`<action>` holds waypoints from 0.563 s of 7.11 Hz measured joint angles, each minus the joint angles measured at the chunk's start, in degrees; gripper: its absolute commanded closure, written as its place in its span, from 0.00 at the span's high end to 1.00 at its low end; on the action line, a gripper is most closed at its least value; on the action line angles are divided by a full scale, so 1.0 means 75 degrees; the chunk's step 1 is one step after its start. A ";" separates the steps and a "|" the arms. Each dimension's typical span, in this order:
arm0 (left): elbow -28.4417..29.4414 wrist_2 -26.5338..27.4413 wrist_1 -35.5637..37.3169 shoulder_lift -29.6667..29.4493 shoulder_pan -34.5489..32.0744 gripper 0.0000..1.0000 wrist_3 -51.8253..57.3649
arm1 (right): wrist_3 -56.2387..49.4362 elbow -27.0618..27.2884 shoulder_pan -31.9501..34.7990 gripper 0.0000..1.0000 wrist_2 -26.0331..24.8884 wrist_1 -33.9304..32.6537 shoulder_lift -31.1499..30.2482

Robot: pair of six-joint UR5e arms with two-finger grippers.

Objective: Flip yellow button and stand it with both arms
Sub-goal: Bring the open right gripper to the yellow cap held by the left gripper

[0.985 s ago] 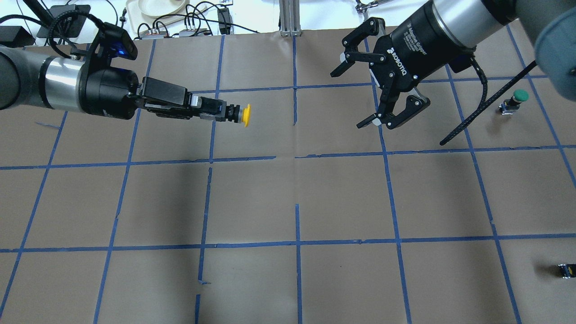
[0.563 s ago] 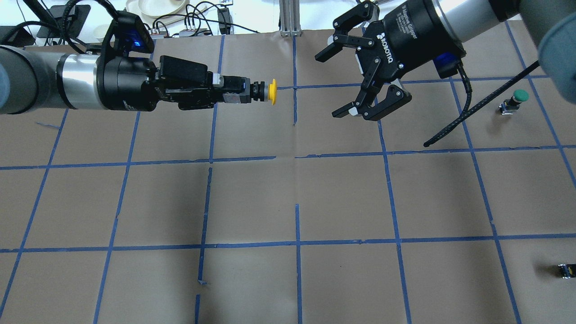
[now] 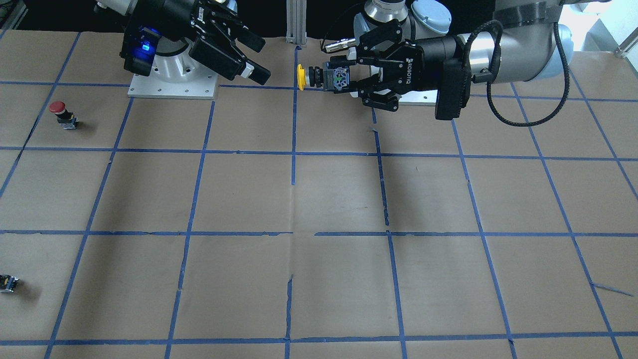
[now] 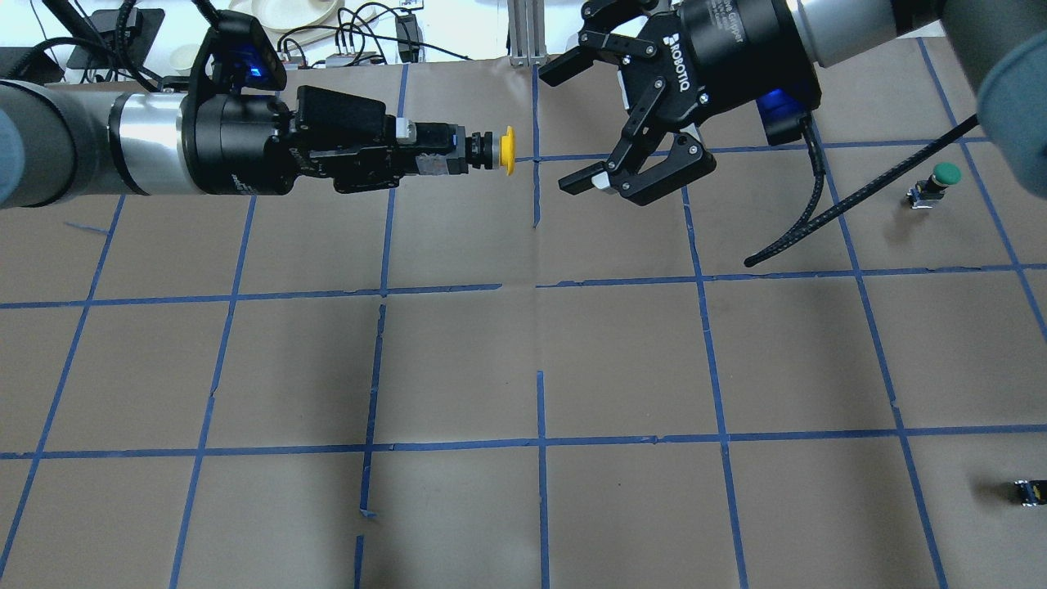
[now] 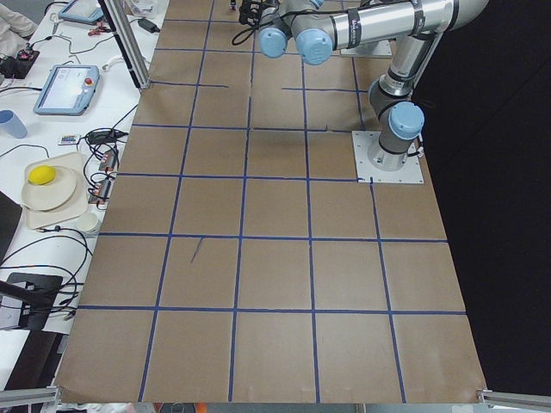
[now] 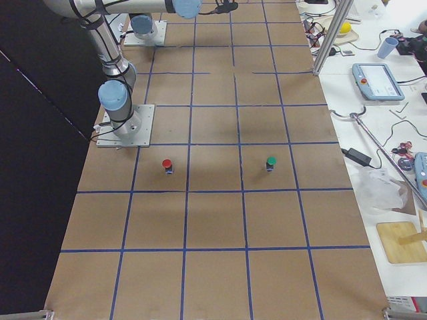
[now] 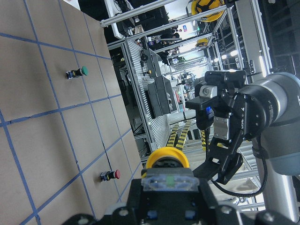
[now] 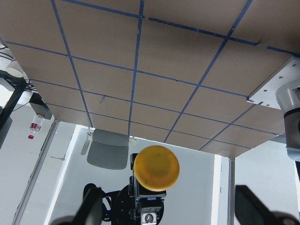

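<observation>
My left gripper [image 4: 425,153] is shut on the black and grey body of the yellow button [image 4: 508,150] and holds it level in the air, cap pointing at the right gripper. My right gripper [image 4: 566,124] is open and empty, its jaws spread just beyond the cap without touching it. In the front-facing view the yellow button [image 3: 301,77] sits between the left gripper [image 3: 344,77] and the right gripper [image 3: 261,60]. In the right wrist view the cap [image 8: 156,168] faces the camera. The left wrist view shows the cap [image 7: 166,158] from behind.
A green-capped button [image 4: 945,174] stands at the right of the table. A red-capped button stands near the right edge. It stands at the left of the front-facing view. A black cable [image 4: 851,204] hangs from the right arm.
My left gripper has carried the yellow button to the right and higher up. My right gripper has moved left toward the cap and stayed open.
</observation>
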 measured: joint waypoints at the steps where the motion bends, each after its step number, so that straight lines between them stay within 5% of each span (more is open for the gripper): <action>1: -0.0004 -0.0021 0.0000 -0.0001 -0.0019 0.13 -0.0012 | 0.0006 0.0014 0.0033 0.99 0.0160 -0.0088 0.0106; 4: -0.0008 -0.0033 0.0000 -0.0004 -0.0028 0.13 -0.0028 | 0.0018 0.0050 0.0070 0.98 0.0345 -0.0275 0.0395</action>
